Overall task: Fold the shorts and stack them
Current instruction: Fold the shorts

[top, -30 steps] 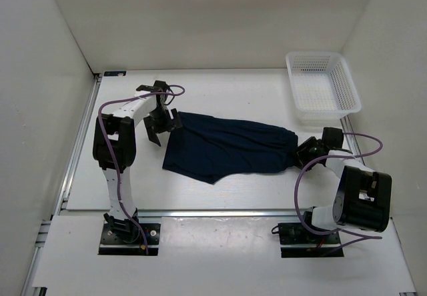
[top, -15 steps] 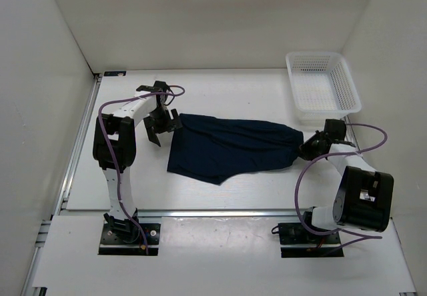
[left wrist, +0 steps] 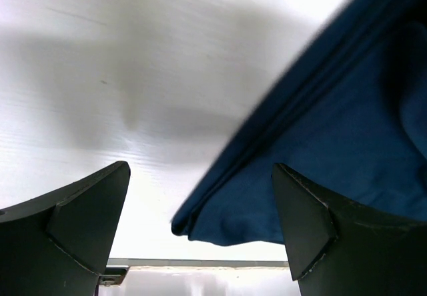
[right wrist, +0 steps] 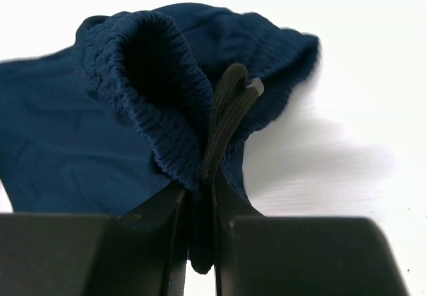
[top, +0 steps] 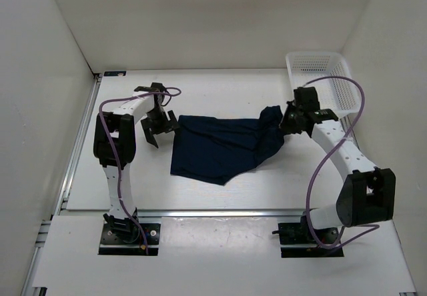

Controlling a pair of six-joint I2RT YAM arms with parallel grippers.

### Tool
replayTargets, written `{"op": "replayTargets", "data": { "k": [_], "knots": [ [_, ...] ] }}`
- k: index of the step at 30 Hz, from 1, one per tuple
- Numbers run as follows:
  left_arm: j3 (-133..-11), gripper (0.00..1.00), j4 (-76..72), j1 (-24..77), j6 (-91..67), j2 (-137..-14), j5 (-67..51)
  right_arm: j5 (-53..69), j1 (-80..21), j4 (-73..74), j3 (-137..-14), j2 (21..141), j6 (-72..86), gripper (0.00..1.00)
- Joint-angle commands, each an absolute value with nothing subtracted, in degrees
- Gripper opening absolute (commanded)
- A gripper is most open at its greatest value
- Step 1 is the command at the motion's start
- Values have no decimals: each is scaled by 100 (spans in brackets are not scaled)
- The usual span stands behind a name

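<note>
The shorts are showing soft, matt navy cloth, their waistband puckering into rough ribbed elastic, the drawstring looking like woven cord. Under the shorts the surface is gleaming smooth, white and faintly glossy. Beyond the shorts the basket is looking like white mesh plastic, the right gripper matt black

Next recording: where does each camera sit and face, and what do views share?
Top external: above and behind the arm bases, looking down at the white table; both arms, the dark navy fabric shorts and the white mesh plastic basket show.
Left wrist: on the left arm, facing down past the open left gripper at an edge of the shorts on the table.
Right wrist: on the right arm, facing past the right gripper, shut on the shorts' gathered waistband by the drawstring.
Shared: all three show the shorts.
</note>
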State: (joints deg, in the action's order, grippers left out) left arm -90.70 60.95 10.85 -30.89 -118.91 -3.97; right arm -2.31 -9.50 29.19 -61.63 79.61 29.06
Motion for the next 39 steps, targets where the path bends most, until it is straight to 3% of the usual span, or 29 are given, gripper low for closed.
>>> {"op": "replayTargets", "data": {
  "k": [1, 8, 25, 26, 27, 30, 31, 35, 39],
  "knots": [
    [-9167, 98, 5994, 958, -3059, -11778, -536, -939, -1579, 3418, -6696, 8077, 2558, 0],
    [-9001, 98, 5942, 844, -2944, -11725, -589, -1389, -2197, 3621, -7172, 8481, 2654, 0],
    [-9000, 98, 5941, 844, -2830, -11663, -642, -1652, -1592, 4226, -5881, 7699, 2988, 0],
    [-9000, 98, 5941, 844, -2830, -11663, -642, -1652, -1504, 4228, -5802, 7647, 2988, 5],
    [-9000, 98, 5941, 844, -2830, -11663, -642, -1383, -1216, 4280, -5618, 7577, 3040, 23],
    [-9000, 98, 5941, 844, -2830, -11663, -642, -968, -531, 4141, -5275, 7453, 2963, 57],
    [-9000, 98, 5941, 844, -2830, -11663, -642, -836, -379, 4140, -5273, 7453, 2849, 80],
    [-8947, 98, 5941, 896, -2830, -11663, -642, -755, -114, 4253, -5484, 7515, 2672, 90],
    [-8895, 98, 5941, 896, -2830, -11610, -642, -861, -114, 4254, -5774, 7374, 2619, 85]
  ]
}}
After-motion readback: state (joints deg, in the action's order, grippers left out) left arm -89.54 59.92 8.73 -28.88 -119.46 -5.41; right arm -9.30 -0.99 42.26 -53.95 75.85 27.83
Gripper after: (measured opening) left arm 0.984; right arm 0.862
